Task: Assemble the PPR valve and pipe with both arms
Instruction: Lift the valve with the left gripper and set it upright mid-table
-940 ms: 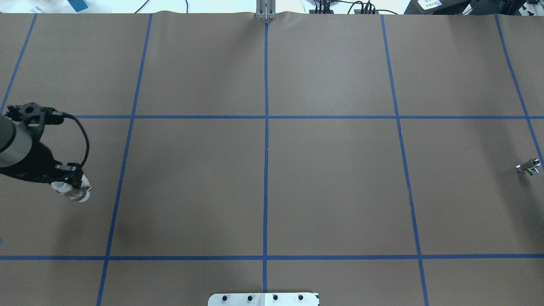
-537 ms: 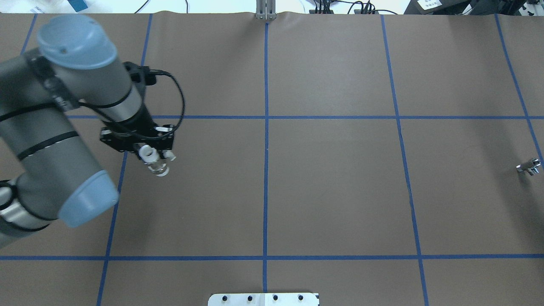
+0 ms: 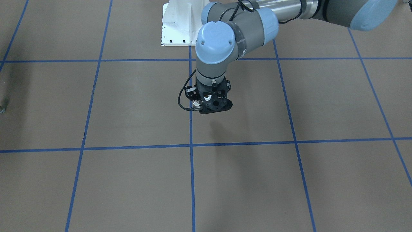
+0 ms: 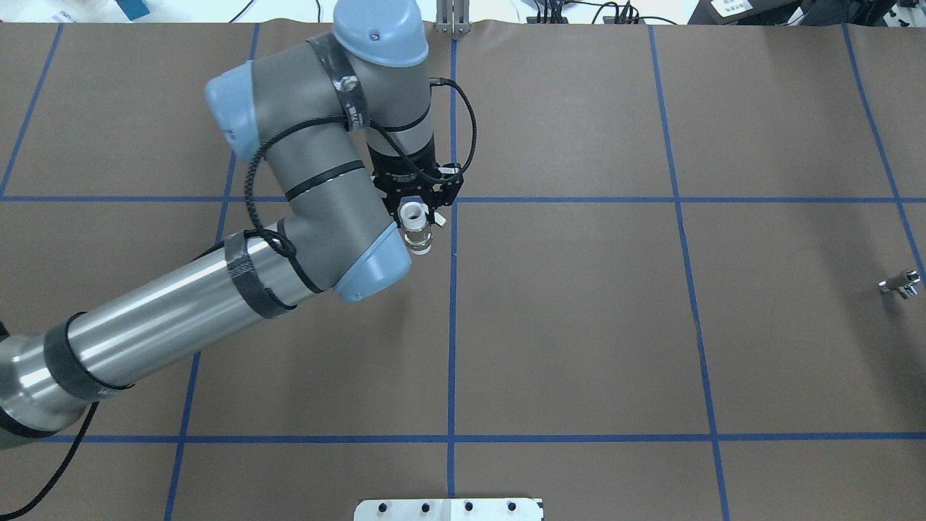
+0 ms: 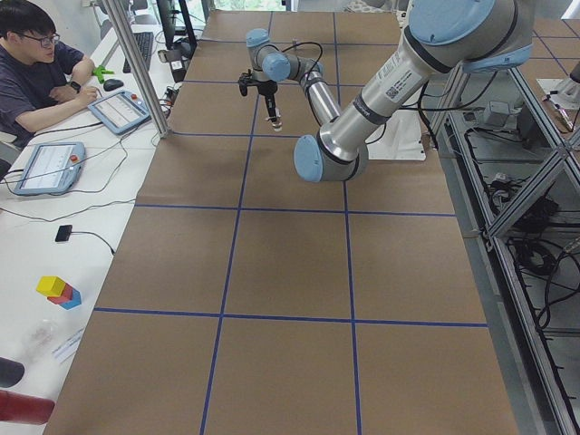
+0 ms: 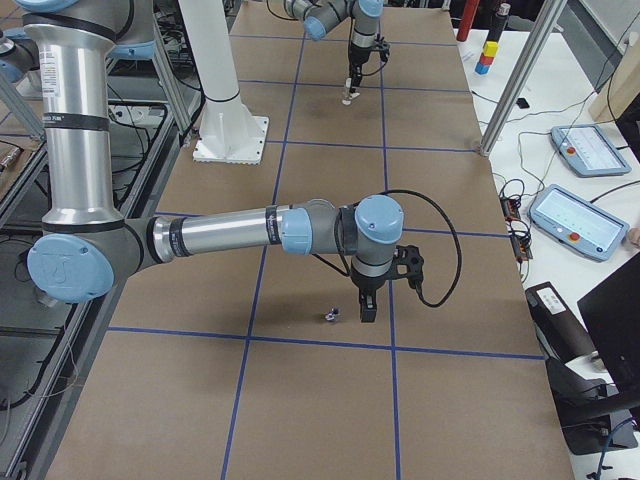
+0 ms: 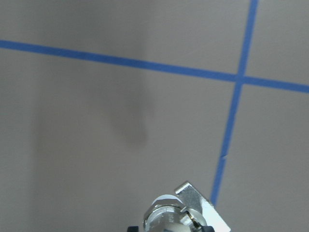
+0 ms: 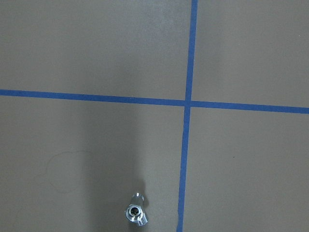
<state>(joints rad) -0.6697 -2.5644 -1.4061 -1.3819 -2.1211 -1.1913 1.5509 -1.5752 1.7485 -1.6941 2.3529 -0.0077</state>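
Though far from pipe (image 4: pixel 899 283), PPR valve (image 4: pixel 418 239) in left pincer (image 4: pixel 417 218).

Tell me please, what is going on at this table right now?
The left arm's end effector holds the PPR valve in the air near the middle of the table. The pipe lies on the table far to the robot's right, not yet picked up. The right arm's end effector hangs close beside it; whether it is open cannot be told.

L end effector (image 4: pixel 417 217) clamped, R arm (image 6: pixel 230 232) low
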